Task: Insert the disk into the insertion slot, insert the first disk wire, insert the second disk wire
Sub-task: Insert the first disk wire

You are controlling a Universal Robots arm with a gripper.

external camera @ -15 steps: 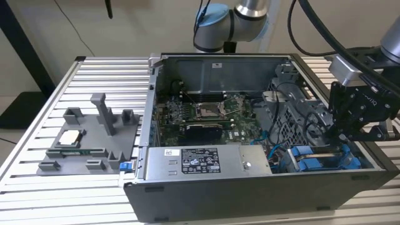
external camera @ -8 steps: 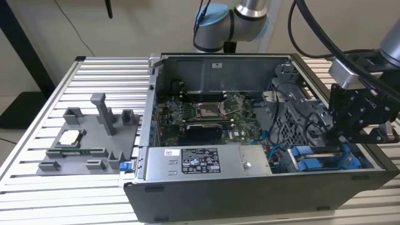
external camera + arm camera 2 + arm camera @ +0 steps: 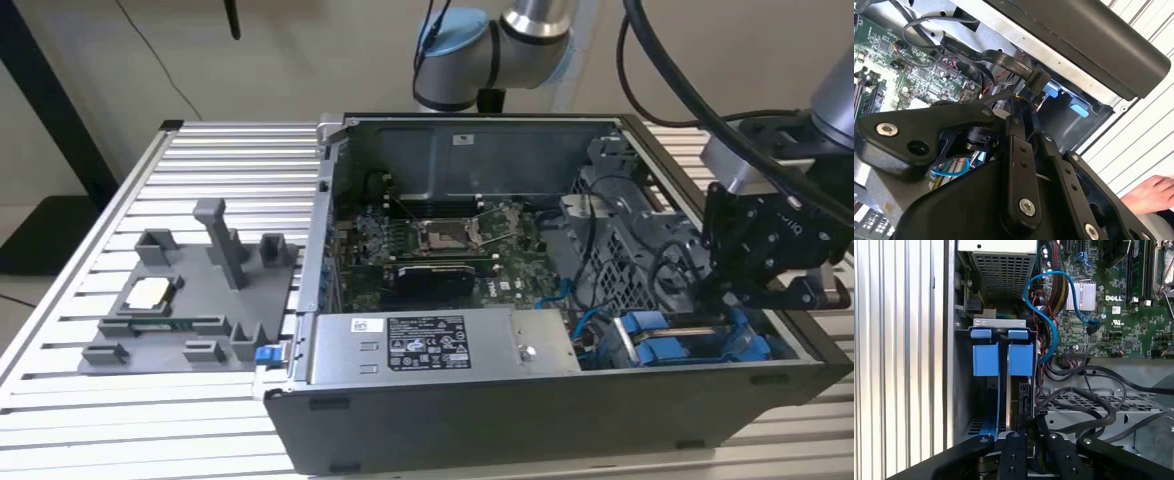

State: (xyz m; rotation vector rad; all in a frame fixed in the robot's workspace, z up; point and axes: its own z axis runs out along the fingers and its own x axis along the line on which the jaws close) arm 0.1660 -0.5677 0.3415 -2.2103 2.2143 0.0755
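A: State of the gripper (image 3: 1030, 431)?
B: Low over the drive cage (image 3: 1149, 430), at the bay mouth. Nearly closed. Cannot tell whether anything is held.
A: Location of the disk (image 3: 1018, 397)?
B: Edge-on inside the drive cage, in the insertion slot (image 3: 674, 342), just beyond the gripper and beside the blue tabs (image 3: 985, 359).
A: Wires?
B: Black cables (image 3: 1094, 396) draped across the cage's perforated wall. Blue cable (image 3: 1050, 325) looping from beside the cage toward the motherboard (image 3: 1114, 315). Cannot tell whether any is plugged into the disk.
A: Step in hand?
B: Judged as wire insertion, disk already in the slot, with the wire steps seemingly not done. Calls for straight travel along the bay, no tilt, other cables kept clear.
A: Farther out?
B: Power-supply box (image 3: 427, 345) beside the cage. Fixture tray (image 3: 200, 300) well apart from it.
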